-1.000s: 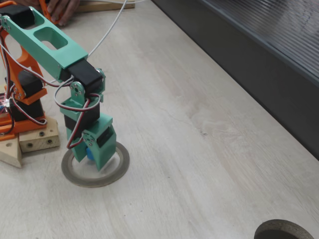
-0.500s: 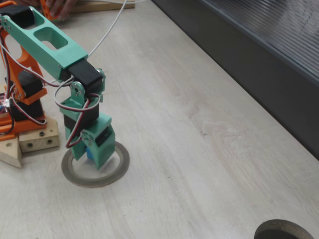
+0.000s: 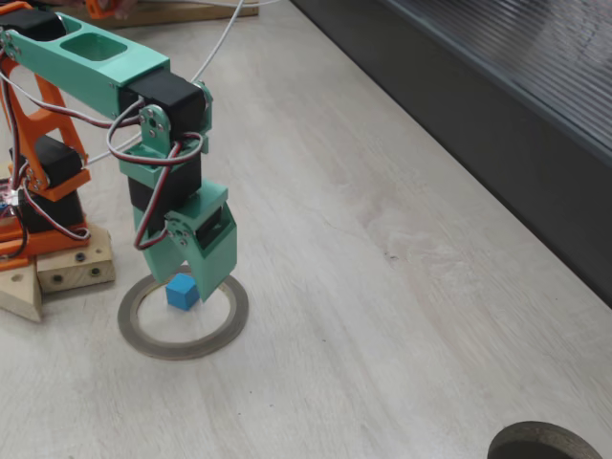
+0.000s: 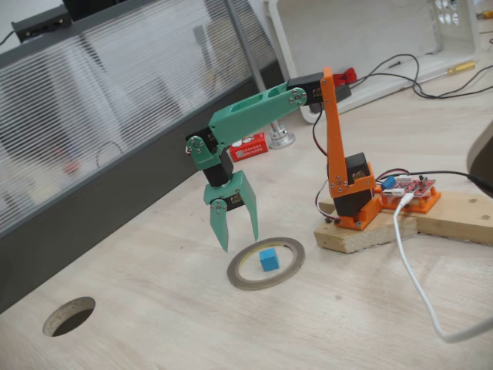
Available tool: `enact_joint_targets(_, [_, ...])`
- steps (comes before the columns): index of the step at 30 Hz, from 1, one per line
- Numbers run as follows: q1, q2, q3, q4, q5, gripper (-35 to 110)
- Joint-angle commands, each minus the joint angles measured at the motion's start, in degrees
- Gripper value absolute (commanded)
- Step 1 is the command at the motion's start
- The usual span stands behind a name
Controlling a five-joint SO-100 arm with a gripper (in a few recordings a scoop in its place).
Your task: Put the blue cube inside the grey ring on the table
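1. Pale whitewashed wood grain runs across the table (image 3: 402, 287), faint knots showing, with a dark grey ribbed strip (image 3: 516, 86) along its far edge in both fixed views.
2. Up on a raw wooden block (image 4: 362, 231) stands the orange base (image 4: 350, 193), and from it the mint-green arm (image 4: 254, 112) reaches out, smooth printed plastic with black servos at the joints.
3. Next in size, the grey ring (image 3: 182, 316): thin, flat, a yellowish inner rim, wide hole, lying flat on the table.
4. Above it hangs the gripper (image 4: 235, 227), its two tapered green fingers spread well apart and gripping nothing, tips clear of the ring.
5. And smallest of all, the blue cube (image 3: 182, 292), bright, plain-faced, sharp-edged, sitting on the table inside the ring's hole, touching neither the rim nor the fingers as far as can be seen.
6. So the placing looks done; the step in hand is the retreat. What's needed next, I'd judge, is a clean lift away without brushing the cube or dragging the light ring.
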Motion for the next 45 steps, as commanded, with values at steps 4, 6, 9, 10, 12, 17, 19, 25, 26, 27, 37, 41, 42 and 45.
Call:
enact_joint_targets(4, [0.97,2.20,-1.05,1.76,0.09,42])
enact_joint_targets(6, [0.97,2.20,-1.05,1.76,0.09,42])
enact_joint_targets(9, [0.88,2.20,-1.05,1.76,0.09,42])
enact_joint_targets(10, [0.88,2.20,-1.05,1.76,0.09,42])
enact_joint_targets(12, [0.88,2.20,-1.05,1.76,0.09,42])
enact_joint_targets(17, [0.88,1.67,-1.05,3.43,0.09,41])
enact_joint_targets(19, [0.88,1.67,-1.23,4.39,0.09,41])
enact_joint_targets(25, [0.88,2.11,-1.67,4.75,0.09,29])
enact_joint_targets(26, [0.88,2.20,-1.76,4.66,0.09,25])
enact_joint_targets(27, [0.88,2.20,-1.76,4.66,0.09,21])
enact_joint_targets(37, [0.88,2.20,-1.23,5.10,0.09,1])
enact_joint_targets(41, [0.88,2.20,-1.14,5.10,0.09,1])
enact_joint_targets(42, [0.88,2.20,-1.14,5.10,0.09,1])
enact_joint_targets(45, [0.88,2.20,-1.05,5.10,0.35,1])
